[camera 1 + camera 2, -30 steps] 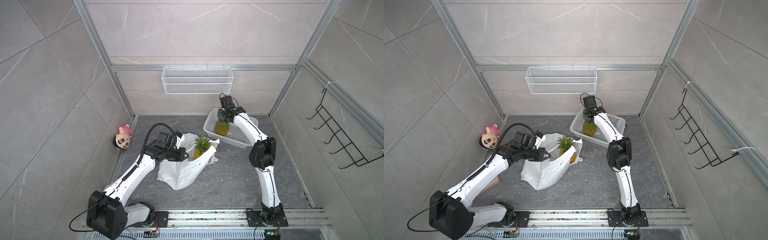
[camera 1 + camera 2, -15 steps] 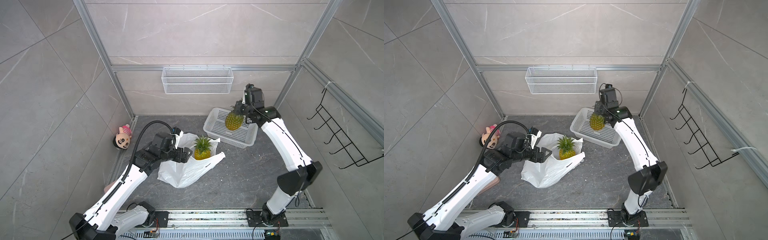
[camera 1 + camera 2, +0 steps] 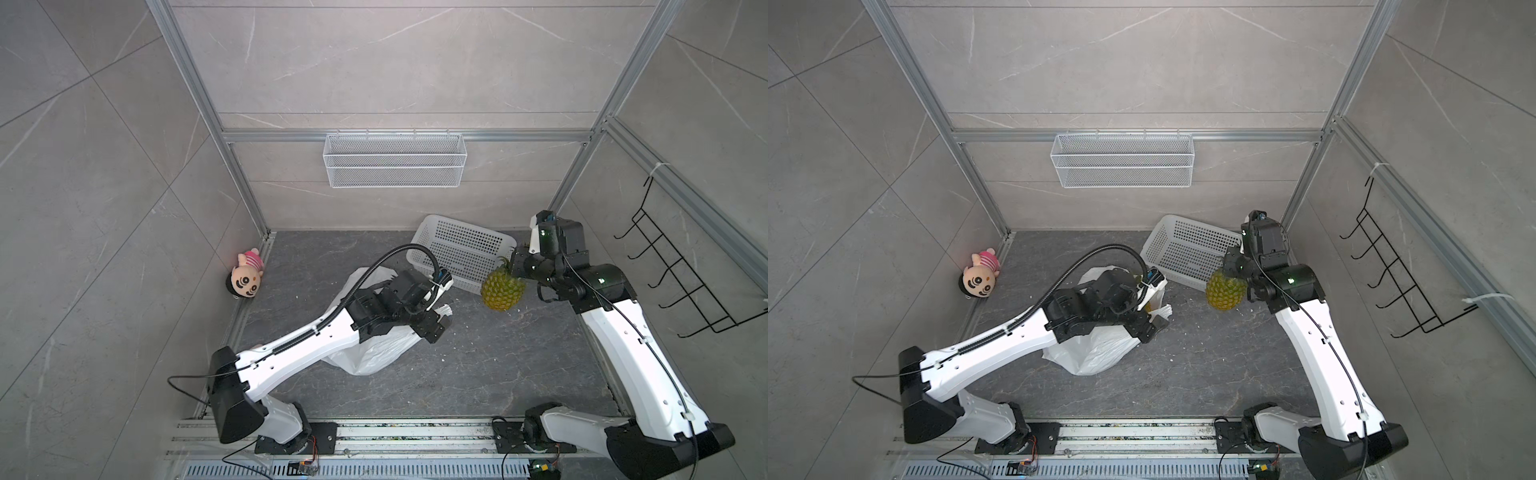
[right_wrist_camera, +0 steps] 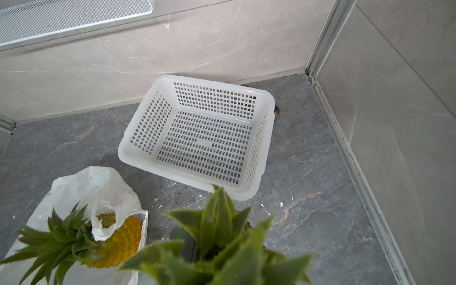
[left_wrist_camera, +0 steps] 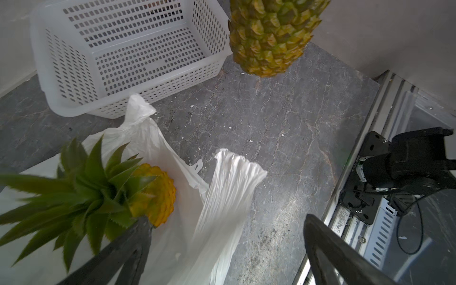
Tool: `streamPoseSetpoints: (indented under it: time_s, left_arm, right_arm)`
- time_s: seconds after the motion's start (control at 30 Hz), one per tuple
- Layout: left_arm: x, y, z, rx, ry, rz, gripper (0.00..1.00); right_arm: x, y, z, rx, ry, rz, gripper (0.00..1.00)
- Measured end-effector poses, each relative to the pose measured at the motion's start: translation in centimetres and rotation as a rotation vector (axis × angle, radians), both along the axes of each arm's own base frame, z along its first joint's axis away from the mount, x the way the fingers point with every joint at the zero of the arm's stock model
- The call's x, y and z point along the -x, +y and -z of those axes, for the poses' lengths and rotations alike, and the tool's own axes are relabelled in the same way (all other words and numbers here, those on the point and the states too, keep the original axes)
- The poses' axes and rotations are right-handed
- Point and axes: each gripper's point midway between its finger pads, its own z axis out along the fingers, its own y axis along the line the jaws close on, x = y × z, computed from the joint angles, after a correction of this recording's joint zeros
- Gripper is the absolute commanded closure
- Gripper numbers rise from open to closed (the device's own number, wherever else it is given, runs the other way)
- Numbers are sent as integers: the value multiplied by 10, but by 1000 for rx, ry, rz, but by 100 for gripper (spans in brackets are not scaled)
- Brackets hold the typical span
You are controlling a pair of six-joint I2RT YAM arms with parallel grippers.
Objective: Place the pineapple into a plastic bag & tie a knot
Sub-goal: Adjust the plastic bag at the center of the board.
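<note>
Pineapple (image 3: 502,291) — now clear of basket (image 3: 457,235), aloft — presumably in right hand (image 3: 515,268)

white arm links (image 3: 307,353), black joints (image 3: 232,399), black cables (image 3: 409,246)

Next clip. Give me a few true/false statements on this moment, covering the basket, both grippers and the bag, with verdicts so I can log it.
1. The white basket holds a pineapple. False: it is empty.
2. The right gripper holds the lifted pineapple by its crown, clear of the floor. True.
3. The bagged pineapple sits in the plastic bag. True.
4. The left gripper is clamped on a handle strip. False: its jaws stand wide open, with the strip loose between them.
5. The bag's handles are tied in a knot. False: no knot shows, and the strips lie apart.
</note>
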Motion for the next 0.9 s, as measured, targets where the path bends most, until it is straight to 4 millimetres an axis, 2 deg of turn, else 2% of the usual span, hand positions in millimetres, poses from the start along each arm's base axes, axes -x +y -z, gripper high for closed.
streamPoseSetpoints:
  time_s: [0.1, 0.2, 0.33, 0.47, 0.6, 0.77, 0.9]
  left_arm:
    - [-5, -10, 15, -35, 16, 5, 18]
    - [-11, -17, 26, -63, 22, -3, 35]
    - [-13, -19, 33, -77, 33, -11, 72]
    - [-6, -12, 35, -45, 32, -11, 99]
    - [15, 24, 38, -15, 38, -28, 100]
    - [34, 66, 17, 92, -10, -76, 100]
    - [39, 93, 2, 162, -62, -134, 100]
  right_arm:
    - [10, 1, 5, -21, 8, -12, 100]
    - [14, 5, 15, -38, 30, -26, 100]
    - [17, 14, 30, -69, 74, -68, 100]
    - [22, 37, 38, -140, 84, -185, 100]
    - [29, 67, 34, -254, 58, -336, 100]
    - [35, 104, 19, -394, -10, -494, 100]
    - [48, 152, 9, -437, -58, -648, 100]
